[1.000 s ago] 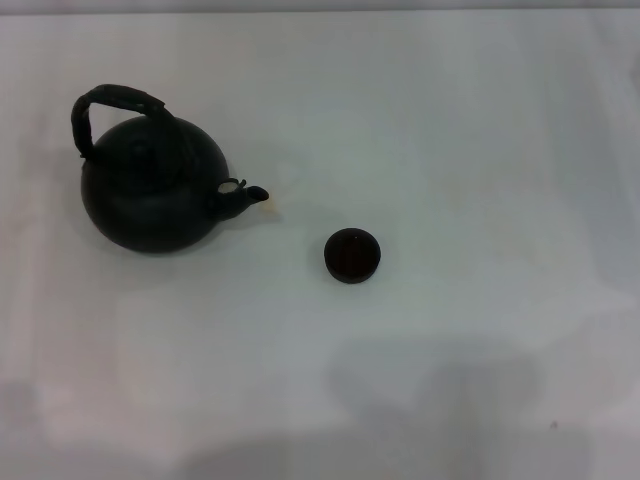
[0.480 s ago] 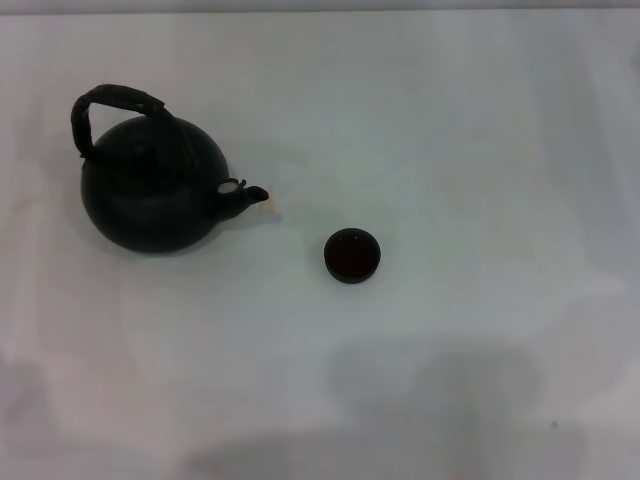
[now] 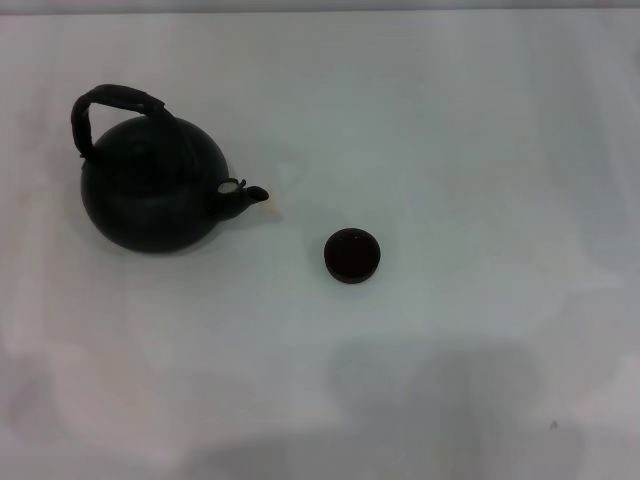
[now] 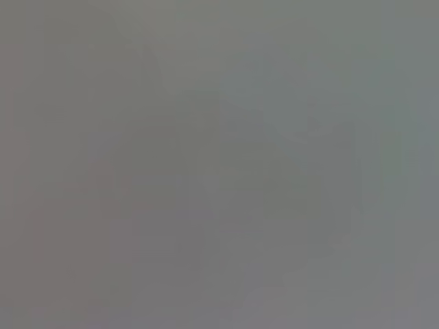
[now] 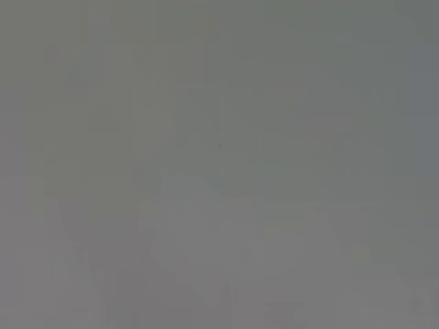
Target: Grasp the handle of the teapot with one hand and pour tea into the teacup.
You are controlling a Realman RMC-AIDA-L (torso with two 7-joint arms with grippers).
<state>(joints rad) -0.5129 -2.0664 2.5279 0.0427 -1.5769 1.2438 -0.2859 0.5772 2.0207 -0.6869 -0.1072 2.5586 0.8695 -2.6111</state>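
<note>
Nothing moved since earlier frames. Teapot (image 3: 155, 188) upright at 9 o'clock, spout (image 3: 245, 195) aimed toward teacup (image 3: 352, 255) near centre, well apart. Grippers out of view; you cannot tell claw state. Risk: arched handle (image 3: 112, 105) slips, pot swings, spills.

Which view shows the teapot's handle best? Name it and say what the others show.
The head view. There the handle arches clear over the dark teapot, which stands on the white table with nothing covering it. The left wrist and right wrist views show only plain grey, with no teapot in them.
</note>
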